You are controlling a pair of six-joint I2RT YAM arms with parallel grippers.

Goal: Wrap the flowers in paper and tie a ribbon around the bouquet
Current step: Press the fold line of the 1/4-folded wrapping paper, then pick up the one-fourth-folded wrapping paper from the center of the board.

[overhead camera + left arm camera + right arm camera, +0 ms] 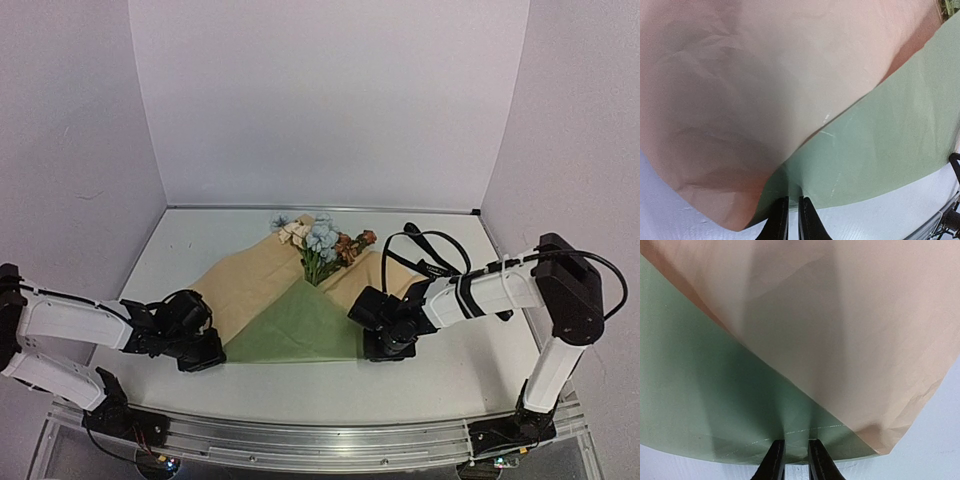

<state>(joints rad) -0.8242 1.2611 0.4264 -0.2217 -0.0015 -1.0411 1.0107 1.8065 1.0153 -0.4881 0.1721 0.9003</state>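
The paper (300, 325) lies on the table (190, 245), tan face up and its olive reverse showing in the middle where the near corner is folded up from 6 o'clock. The flowers (322, 245) rest at the sheet's 12 o'clock end, with their heads poking past the fold so they will show at the wide mouth. The left gripper (790, 212) is clenched on the green near edge at about 8 o'clock, and the right gripper (796, 452) pinches the same edge at 4 o'clock. Judging by this, the low corner holds keep the crinkly sheet taut and ready to roll into a cone.
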